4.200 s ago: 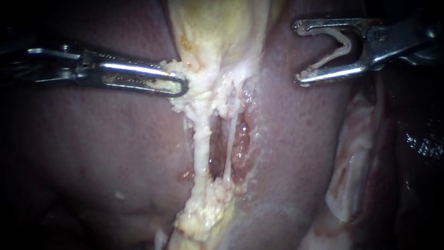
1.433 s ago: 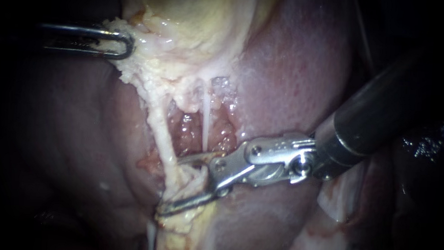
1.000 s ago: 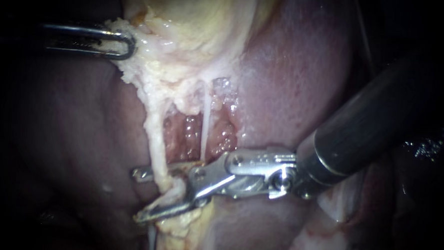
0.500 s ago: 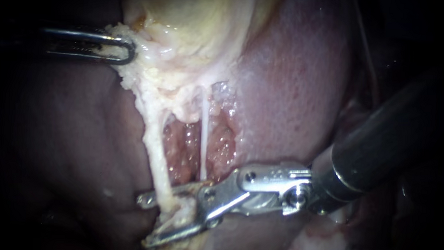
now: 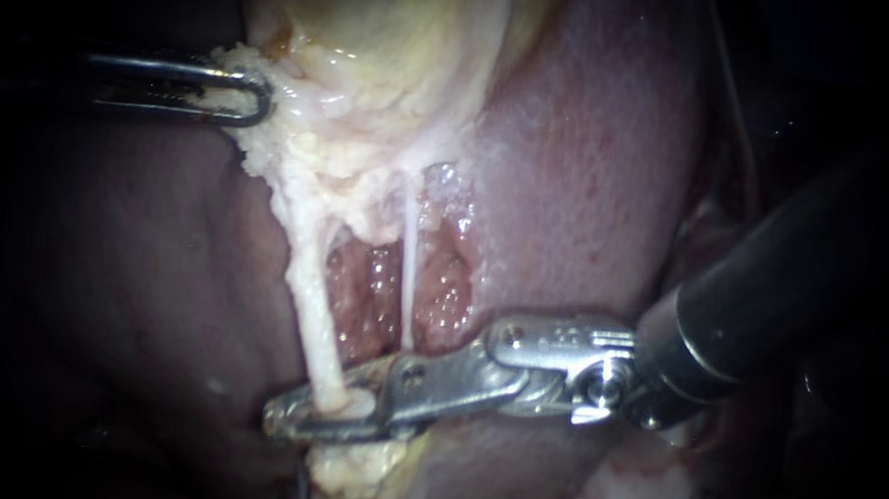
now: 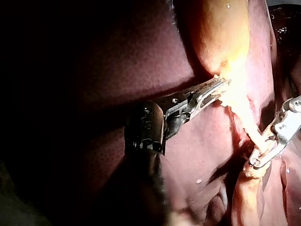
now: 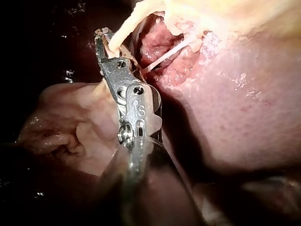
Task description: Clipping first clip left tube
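The left tube (image 5: 311, 284), a thick whitish strand, runs down from the gallbladder (image 5: 394, 37) to fatty tissue below. My right instrument (image 5: 285, 419) reaches across from the right, its jaws shut on the low end of this tube. The right tube (image 5: 407, 268), a thin pale strand, passes just behind those jaws and is not gripped. My left instrument (image 5: 256, 93) is shut on the fatty edge of the gallbladder and holds it up to the left. In the right wrist view the right instrument (image 7: 102, 40) pinches the left tube (image 7: 123, 28).
Liver (image 5: 587, 186) lies to the right of the tubes and raw red tissue (image 5: 443, 279) shows between them. The right instrument's dark shaft (image 5: 762, 303) crosses the lower right. In the left wrist view the left instrument (image 6: 220, 87) sits near the right instrument (image 6: 261, 157).
The right instrument came in from the upper right with open jaws, slid them around the left tube, and has now closed them on it. The left instrument pulled the gallbladder edge up and left.
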{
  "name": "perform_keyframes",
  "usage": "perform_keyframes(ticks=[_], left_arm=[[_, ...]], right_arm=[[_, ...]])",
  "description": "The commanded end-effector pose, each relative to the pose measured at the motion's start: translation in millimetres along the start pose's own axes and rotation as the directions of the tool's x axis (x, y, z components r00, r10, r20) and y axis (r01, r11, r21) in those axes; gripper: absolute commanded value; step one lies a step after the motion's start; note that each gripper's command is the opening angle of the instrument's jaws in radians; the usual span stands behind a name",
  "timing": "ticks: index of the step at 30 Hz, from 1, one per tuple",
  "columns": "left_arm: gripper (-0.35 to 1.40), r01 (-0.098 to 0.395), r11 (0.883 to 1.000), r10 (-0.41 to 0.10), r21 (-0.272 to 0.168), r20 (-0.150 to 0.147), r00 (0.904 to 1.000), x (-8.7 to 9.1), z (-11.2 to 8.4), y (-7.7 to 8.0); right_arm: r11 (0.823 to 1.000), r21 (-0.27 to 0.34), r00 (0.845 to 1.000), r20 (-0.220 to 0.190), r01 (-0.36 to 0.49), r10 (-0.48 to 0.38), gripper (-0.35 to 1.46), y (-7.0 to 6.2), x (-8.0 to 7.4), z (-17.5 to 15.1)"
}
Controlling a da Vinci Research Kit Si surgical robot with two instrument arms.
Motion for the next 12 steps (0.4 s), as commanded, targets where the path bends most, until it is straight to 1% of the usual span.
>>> perform_keyframes(ticks=[1,12], left_arm=[[-0.35,0.0,1.0,0.0,-0.001,0.0,1.0,0.0,0.0,0.0],[-0.35,0.0,1.0,0.0,-0.001,0.0,1.0,0.0,0.0,-0.1]], right_arm=[[1.0,0.001,1.0,0.009,0.001,-0.001,-0.35,0.1,-0.2,-0.3],[1.0,0.001,1.0,0.009,0.001,-0.001,-0.35,0.3,-0.3,-0.3]])
